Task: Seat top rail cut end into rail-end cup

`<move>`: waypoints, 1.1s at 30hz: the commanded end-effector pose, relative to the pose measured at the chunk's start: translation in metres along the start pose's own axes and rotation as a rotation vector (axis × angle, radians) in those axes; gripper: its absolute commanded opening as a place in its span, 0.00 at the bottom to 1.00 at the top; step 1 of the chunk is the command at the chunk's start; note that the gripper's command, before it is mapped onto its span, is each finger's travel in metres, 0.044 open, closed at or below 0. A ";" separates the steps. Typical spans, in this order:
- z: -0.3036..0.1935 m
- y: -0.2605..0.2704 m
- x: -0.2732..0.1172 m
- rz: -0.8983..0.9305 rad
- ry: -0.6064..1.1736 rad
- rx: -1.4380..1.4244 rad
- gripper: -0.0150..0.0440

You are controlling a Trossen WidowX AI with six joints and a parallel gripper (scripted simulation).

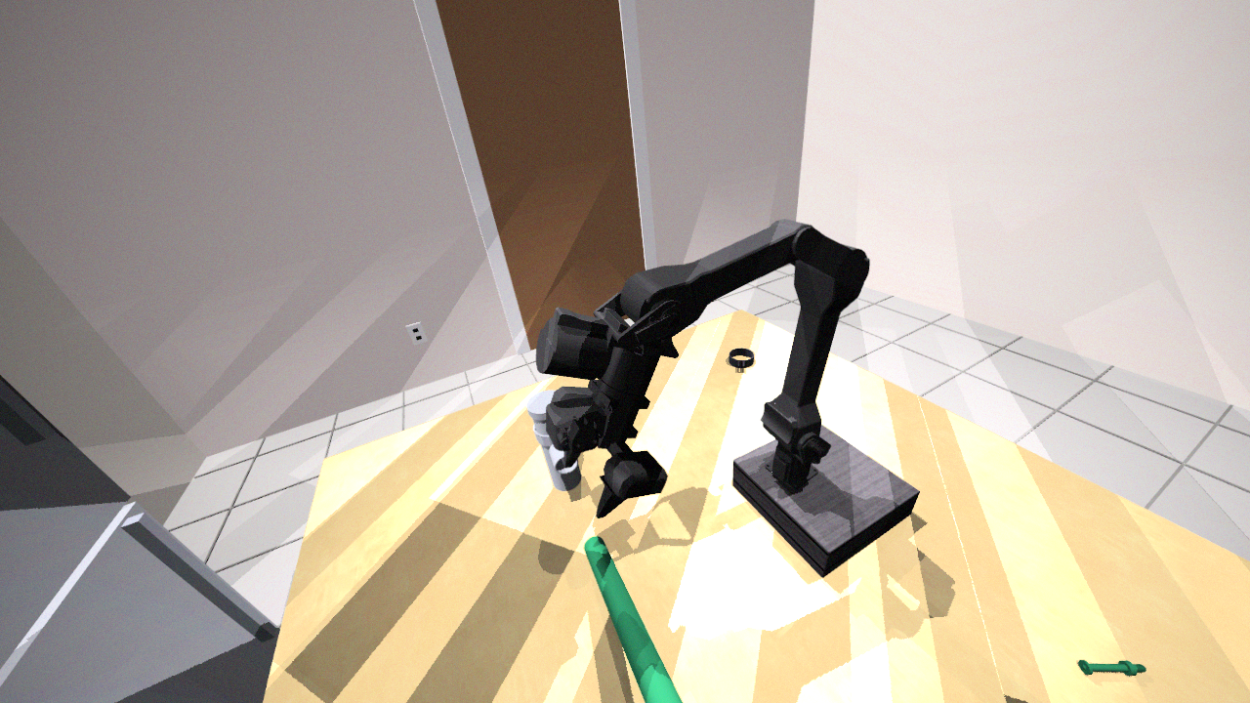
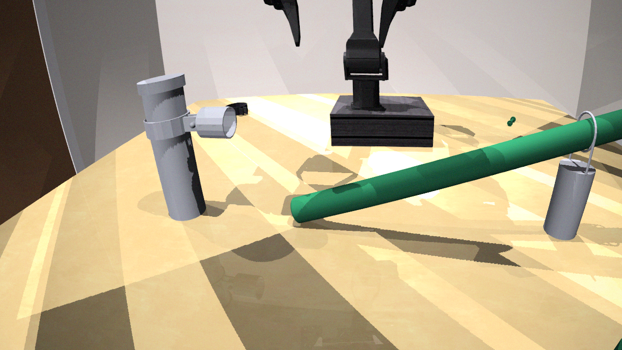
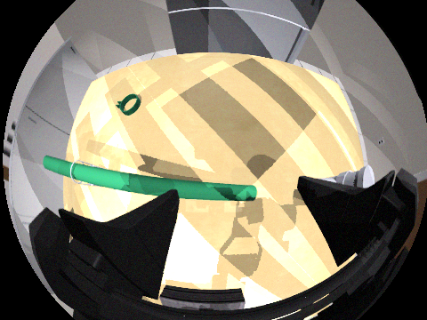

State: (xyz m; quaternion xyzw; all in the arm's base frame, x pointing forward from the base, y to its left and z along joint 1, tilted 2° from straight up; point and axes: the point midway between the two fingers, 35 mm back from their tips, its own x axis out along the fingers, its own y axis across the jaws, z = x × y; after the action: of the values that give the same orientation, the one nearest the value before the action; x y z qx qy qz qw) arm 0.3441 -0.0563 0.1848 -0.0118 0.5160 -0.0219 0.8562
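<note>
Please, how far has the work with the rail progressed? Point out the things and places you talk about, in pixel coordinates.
Done: the green rail (image 1: 627, 611) (image 2: 408, 178) (image 3: 156, 187) passes through the loop; the band (image 2: 167, 126) sits high. In hand: nothing; the jaws are open. Left: raise the rail's low cut end and seat it in the cup (image 2: 213, 122).

Over on the table (image 1: 393, 559) (image 2: 152, 304) (image 3: 222, 71), the big post (image 1: 558, 474) (image 2: 176, 174) stands at the left in the exterior view, with the brace band (image 2: 167, 127) around its upper part, below the post cap (image 2: 161, 83). The rail-end cup (image 1: 567, 472) (image 2: 213, 122) sticks out from the band's right side. The rail (image 1: 627, 616) (image 2: 413, 177) (image 3: 151, 184) slants down toward the post, its cut end (image 1: 595, 545) (image 2: 300, 209) (image 3: 252, 193) low and apart from the cup. Farther right (same view, mind you), the rail passes through the loop cap (image 2: 595, 130) (image 3: 72, 171) above the small post (image 2: 567, 200). Behind the rail is the arm's base (image 1: 865, 489) (image 2: 382, 130); a loose ring (image 1: 741, 364) (image 2: 243, 109) lies back beyond the cup. The gripper (image 1: 583, 489) (image 2: 339, 45) (image 3: 242, 190) hangs above the table, between post and rail in the top view.
</note>
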 end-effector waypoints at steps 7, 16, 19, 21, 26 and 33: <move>0.004 0.008 -0.009 -0.004 0.000 0.073 1.00; -0.002 0.033 0.041 0.140 0.241 -0.732 1.00; -0.007 0.043 0.060 0.245 0.312 -1.039 1.00; -0.011 0.049 0.072 0.331 0.348 -1.240 1.00; -0.015 0.054 0.080 0.401 0.369 -1.385 1.00; -0.016 0.054 0.082 0.401 0.369 -1.385 1.00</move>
State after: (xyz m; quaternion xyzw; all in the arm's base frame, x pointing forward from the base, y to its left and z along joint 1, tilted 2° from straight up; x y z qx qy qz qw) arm 0.3678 -0.0058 0.1011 -0.4436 0.5445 0.4620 0.5416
